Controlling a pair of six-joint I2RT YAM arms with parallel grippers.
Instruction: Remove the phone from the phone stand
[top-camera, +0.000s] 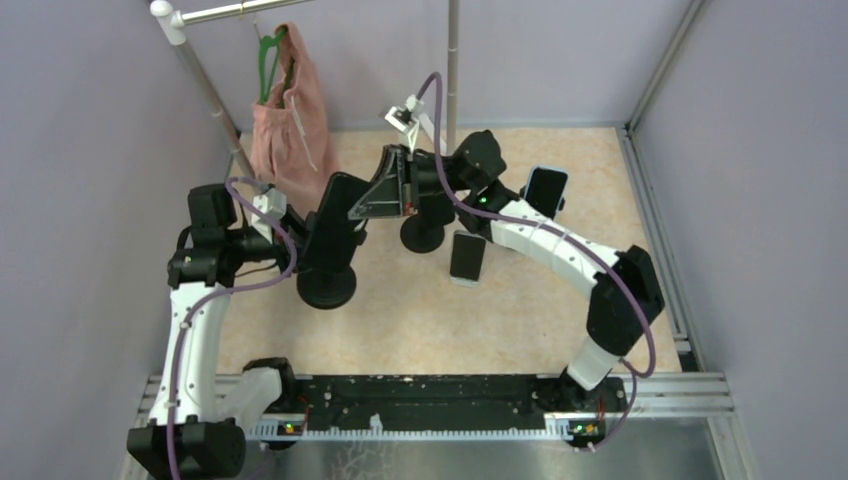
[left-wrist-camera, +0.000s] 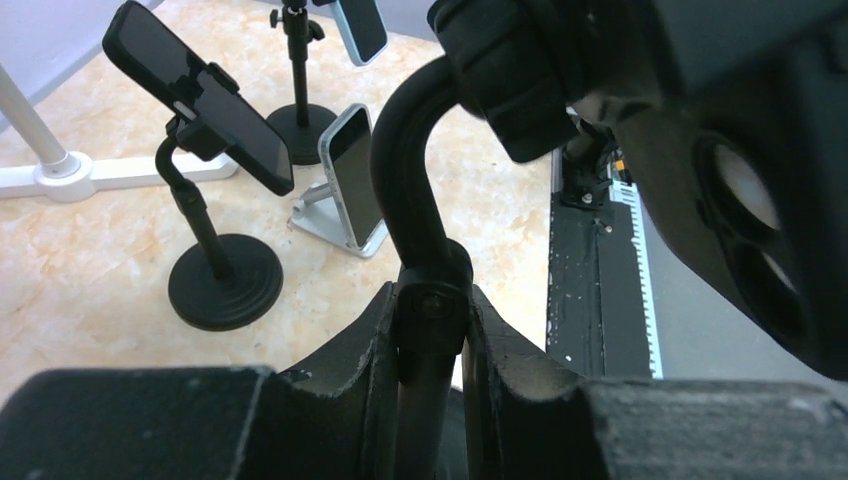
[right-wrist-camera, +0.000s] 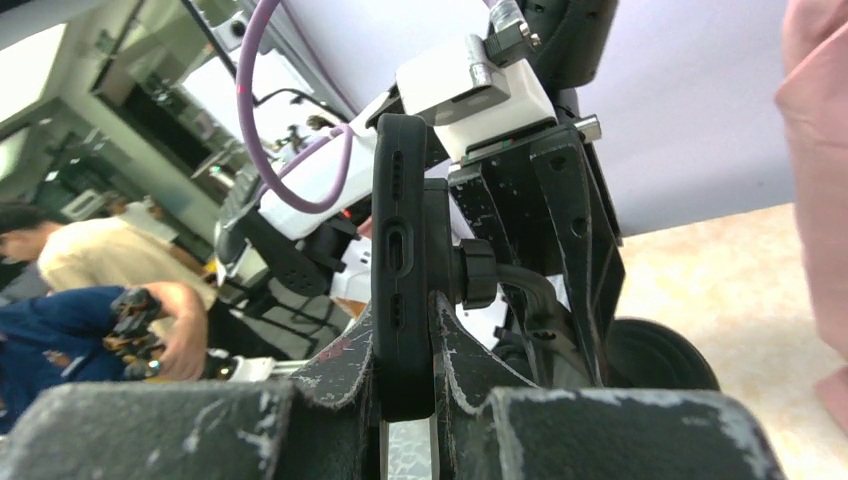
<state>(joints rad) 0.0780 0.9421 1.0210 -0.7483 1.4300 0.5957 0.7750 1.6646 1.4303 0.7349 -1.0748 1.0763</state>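
A black phone sits clamped in a black phone stand whose round base rests on the table left of centre. My left gripper is shut on the stand's neck, just below its curved arm. The phone's back with its camera lenses fills the right of the left wrist view. My right gripper is shut on the phone's edge, one finger on each face. The stand's clamp knob shows behind the phone.
Another black phone on a black stand, a phone on a silver stand and a blue phone on a stand lie to the right. A pink garment hangs from a rack at the back left.
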